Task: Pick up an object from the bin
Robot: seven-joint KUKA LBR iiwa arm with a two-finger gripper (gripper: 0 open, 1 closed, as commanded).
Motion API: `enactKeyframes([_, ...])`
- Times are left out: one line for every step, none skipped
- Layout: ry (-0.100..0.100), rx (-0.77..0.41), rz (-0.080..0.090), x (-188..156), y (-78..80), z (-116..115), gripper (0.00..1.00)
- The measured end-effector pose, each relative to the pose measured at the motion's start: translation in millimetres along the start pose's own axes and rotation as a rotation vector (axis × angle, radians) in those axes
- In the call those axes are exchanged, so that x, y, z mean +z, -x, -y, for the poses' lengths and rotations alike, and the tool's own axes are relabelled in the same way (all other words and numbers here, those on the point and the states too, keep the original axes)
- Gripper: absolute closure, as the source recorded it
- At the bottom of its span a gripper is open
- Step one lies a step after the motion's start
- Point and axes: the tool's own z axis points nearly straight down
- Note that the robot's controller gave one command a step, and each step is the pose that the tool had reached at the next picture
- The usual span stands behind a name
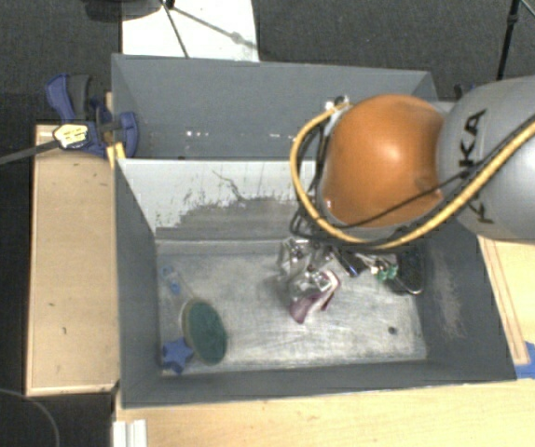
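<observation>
My gripper (303, 273) hangs low over the middle of the bin floor, under the orange wrist cover. A small purple and clear thing (307, 303) lies right beneath its tip, touching it or nearly so; whether it is gripped is hidden. A dark rounded thing (409, 274) with a green bit beside it lies just to the right of the gripper, partly under the arm.
A dark green oval pad (204, 331) with a blue piece (175, 353) at its end lies by the bin's left wall near the front corner. The arm and its cables cover the bin's back right part.
</observation>
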Motion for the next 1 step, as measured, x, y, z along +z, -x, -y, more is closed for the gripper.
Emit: enactKeyframes([0.004, 0.002, -0.009, 4.7, -1.7, -1.1, 0.00])
